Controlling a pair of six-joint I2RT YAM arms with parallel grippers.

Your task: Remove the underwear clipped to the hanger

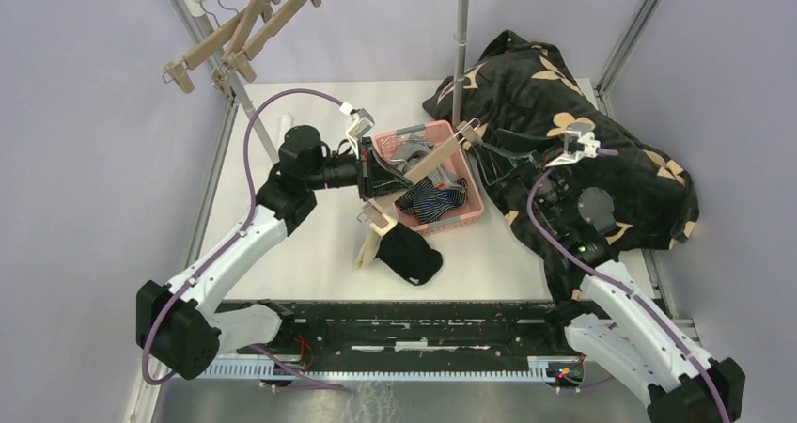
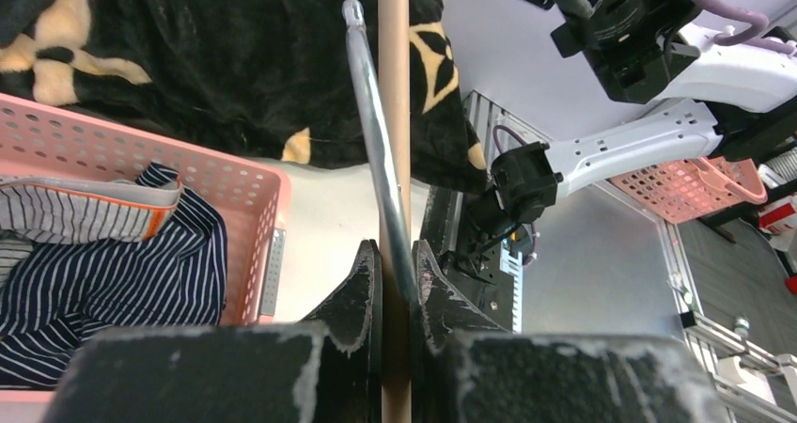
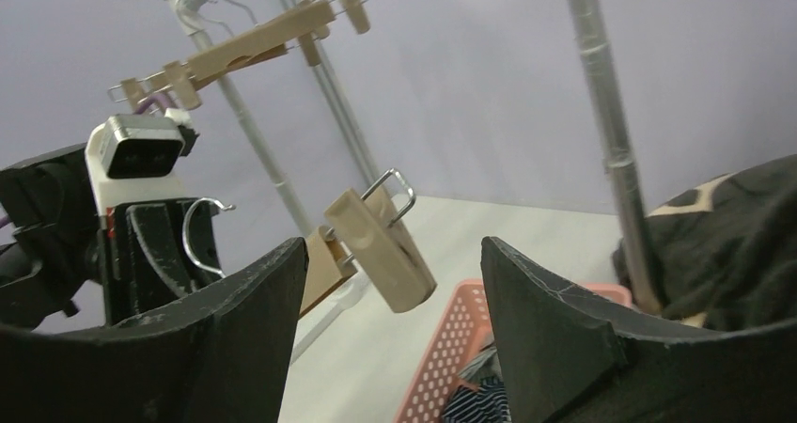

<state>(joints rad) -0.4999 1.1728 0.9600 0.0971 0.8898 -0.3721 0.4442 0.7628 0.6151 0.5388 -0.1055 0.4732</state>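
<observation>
My left gripper (image 1: 368, 174) is shut on a wooden clip hanger (image 1: 428, 164) that slants over the pink basket (image 1: 475, 211). In the left wrist view the jaws (image 2: 396, 254) pinch its wooden bar (image 2: 393, 85) beside the metal hook (image 2: 371, 113). The plain black underwear (image 1: 411, 254) hangs from the hanger's lower clip (image 1: 378, 218) and reaches the table. The navy striped underwear (image 1: 430, 200) and the grey striped underwear (image 1: 411, 150) lie in the basket, and both show in the left wrist view (image 2: 103, 282) (image 2: 66, 211). My right gripper (image 1: 477, 144) is open and empty, with the hanger's bare upper clip (image 3: 381, 244) just ahead between its jaws.
The big black blanket with tan flowers (image 1: 583, 160) lies at the right, under my right arm. A rack pole (image 1: 461, 47) stands behind the basket. Spare wooden hangers (image 1: 240, 33) hang on the rail at the back left. The tan wooden piece (image 1: 365, 252) beside the black underwear is the lower end of the held hanger.
</observation>
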